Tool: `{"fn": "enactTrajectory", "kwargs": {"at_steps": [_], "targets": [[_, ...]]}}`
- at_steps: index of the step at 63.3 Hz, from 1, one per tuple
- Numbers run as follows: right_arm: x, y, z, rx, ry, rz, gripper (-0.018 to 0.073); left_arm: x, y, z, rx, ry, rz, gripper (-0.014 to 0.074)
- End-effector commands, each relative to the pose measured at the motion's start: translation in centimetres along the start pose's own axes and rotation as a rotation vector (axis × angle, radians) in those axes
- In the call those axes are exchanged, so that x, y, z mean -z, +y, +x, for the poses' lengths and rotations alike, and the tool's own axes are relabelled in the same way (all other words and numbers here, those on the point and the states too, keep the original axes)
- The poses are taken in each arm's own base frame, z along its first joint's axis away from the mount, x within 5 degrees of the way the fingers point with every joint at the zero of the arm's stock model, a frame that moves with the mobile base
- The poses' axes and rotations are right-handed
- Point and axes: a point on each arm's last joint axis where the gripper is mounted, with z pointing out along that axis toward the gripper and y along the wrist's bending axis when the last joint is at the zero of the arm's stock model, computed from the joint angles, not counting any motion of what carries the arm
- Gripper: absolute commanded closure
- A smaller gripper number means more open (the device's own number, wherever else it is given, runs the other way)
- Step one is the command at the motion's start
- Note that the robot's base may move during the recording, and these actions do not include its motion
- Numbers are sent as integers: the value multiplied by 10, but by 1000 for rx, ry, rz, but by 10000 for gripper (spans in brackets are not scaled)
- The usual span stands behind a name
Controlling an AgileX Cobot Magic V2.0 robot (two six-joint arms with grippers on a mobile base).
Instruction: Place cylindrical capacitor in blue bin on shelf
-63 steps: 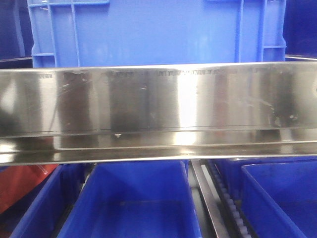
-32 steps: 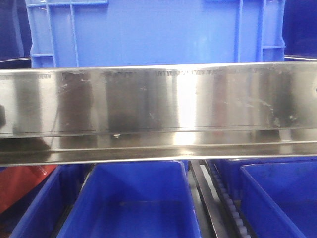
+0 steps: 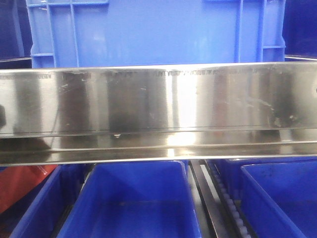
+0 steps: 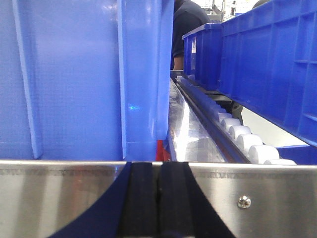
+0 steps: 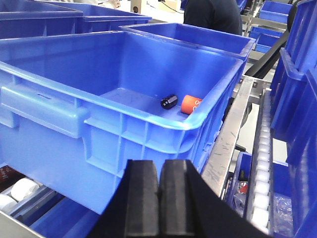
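Cylindrical capacitor [image 5: 168, 101] lies on its side on the floor of the blue bin [image 5: 59, 94], toward the bin's near right corner as the right wrist view shows it, a small dark cylinder with one end turned toward the camera. Just beside it, nearer the right wall, lies an orange cylinder [image 5: 190, 104] with white print on it, partly hidden behind the bin's near rim; the two look close but whether they touch is hard to tell from this angle. The right gripper [image 5: 159, 201] hangs outside the bin, in front of and below its near right corner, its two black fingers pressed together with nothing between them. The bin stands on the shelf [image 3: 158, 111], whose roller track [image 5: 260, 163] runs along the right beside more blue bins. In the left wrist view the left gripper [image 4: 158, 198] also has its black fingers closed against each other and holds nothing; it sits right in front of the shelf's shiny steel front rail, with a tall blue crate wall [image 4: 74, 79] rising behind the rail and white rollers [image 4: 242, 141] running away to the right. A person in a dark shirt [image 5: 213, 15] stands behind the bins. The front view shows the broad steel rail across the middle, a blue crate above it and open blue bins on the tier below.
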Motion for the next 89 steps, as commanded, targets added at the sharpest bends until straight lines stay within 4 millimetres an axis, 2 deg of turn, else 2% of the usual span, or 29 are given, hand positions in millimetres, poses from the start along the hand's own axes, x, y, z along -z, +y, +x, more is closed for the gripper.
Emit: {"fn": "enactTrajectory", "kwargs": {"at_steps": [1, 18, 28, 35, 41, 48, 61, 70, 78, 89], "targets": [[1, -1, -2, 9, -22, 10, 715, 1, 0, -3, 7, -27, -2, 707], [1, -1, -2, 2, -29, 11, 715, 1, 0, -3, 7, -27, -2, 707], [10, -8, 7, -55, -125, 90, 715, 1, 0, -3, 7, -27, -2, 707], [21, -16, 32, -115, -168, 201, 715, 1, 0, -3, 7, -27, -2, 707], [28, -20, 64, -162, -155, 291, 715, 1, 0, -3, 7, -27, -2, 707], [35, -19, 107, -183, -136, 381, 715, 1, 0, -3, 7, -27, -2, 707], [41, -15, 163, -190, -108, 470, 715, 1, 0, -3, 7, -27, -2, 707], [44, -12, 184, -146, -131, 510, 715, 1, 0, -3, 7, -27, -2, 707], [40, -13, 200, -137, -101, 509, 715, 1, 0, -3, 7, -27, -2, 707], [40, -13, 198, -133, -133, 511, 715, 1, 0, -3, 7, -27, -2, 707]]}}
